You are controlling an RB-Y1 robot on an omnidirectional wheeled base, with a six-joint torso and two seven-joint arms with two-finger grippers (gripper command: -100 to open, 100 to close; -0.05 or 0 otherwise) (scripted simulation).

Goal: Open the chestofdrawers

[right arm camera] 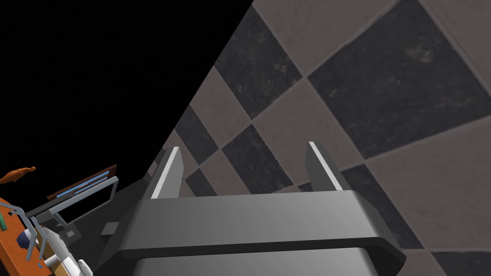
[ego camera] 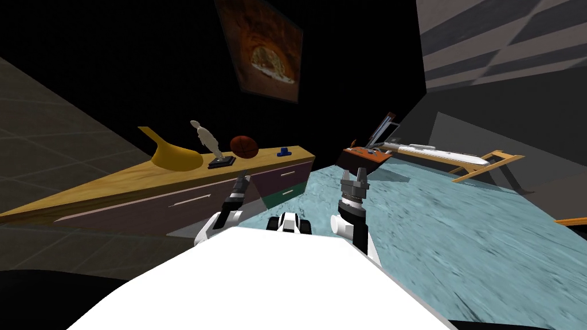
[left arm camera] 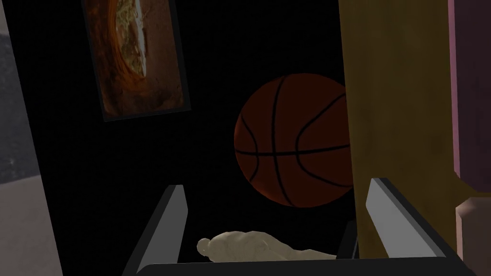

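One chest of drawers [ego camera: 143,215], long and low. Its long axis runs from near me on my left away toward the middle of the head view, against a black area. Its purple front faces the blue floor [ego camera: 458,229]. I count three pale handles [ego camera: 192,200] on the front, and the drawer fronts look flush.

The left gripper [ego camera: 243,179] is up close at the front, just below the yellow worktop [ego camera: 103,186], fingers spread and holding nothing. I can't tell if they touch the front. In the left wrist view the left gripper [left arm camera: 277,187] looks at the chest from the front. The worktop [left arm camera: 398,120] edge passes outside one finger [left arm camera: 388,206], not in the gap, with the purple front [left arm camera: 472,86] beyond it.

On the worktop:
- one basketball [ego camera: 243,146], seen between the fingers in the wrist view [left arm camera: 287,139]
- one pale figurine [ego camera: 206,139] on a dark base, also in the gap [left arm camera: 239,247]
- one yellow curved piece [ego camera: 172,156]
- one small blue piece [ego camera: 284,152]

One framed picture [ego camera: 266,48] hangs above.

The right gripper [ego camera: 354,172] is raised over the floor, well apart from the chest. Its fingers [right arm camera: 170,172] are spread and empty.
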